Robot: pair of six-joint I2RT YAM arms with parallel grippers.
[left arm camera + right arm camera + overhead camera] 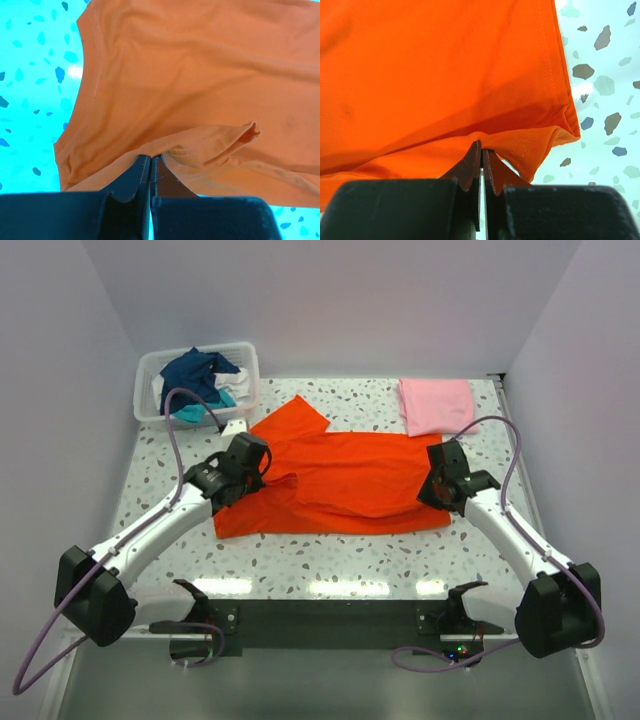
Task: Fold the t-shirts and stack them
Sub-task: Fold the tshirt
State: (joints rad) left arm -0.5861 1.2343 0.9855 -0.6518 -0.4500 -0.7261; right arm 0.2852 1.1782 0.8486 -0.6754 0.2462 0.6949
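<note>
The orange shirt [345, 485] lies spread on the table [330, 560], its long axis running side to side, from one claw straight to the other. The left claw [150, 159] has its jaws pressed together on a pinch of cloth at the shirt's left end, and the body of the shirt stretches ahead of it and to its right. The right claw [481, 147] is clamped the same way on the hem by a corner at the right end, with the cloth ahead and to its left.

Each arm is nearer its own end. A fold would likely need both claws to travel together across that long axis.

Beyond the right claw lies a folded pink shirt [436, 405]. Beyond the left claw a basket [145, 405] holds more shirts.
</note>
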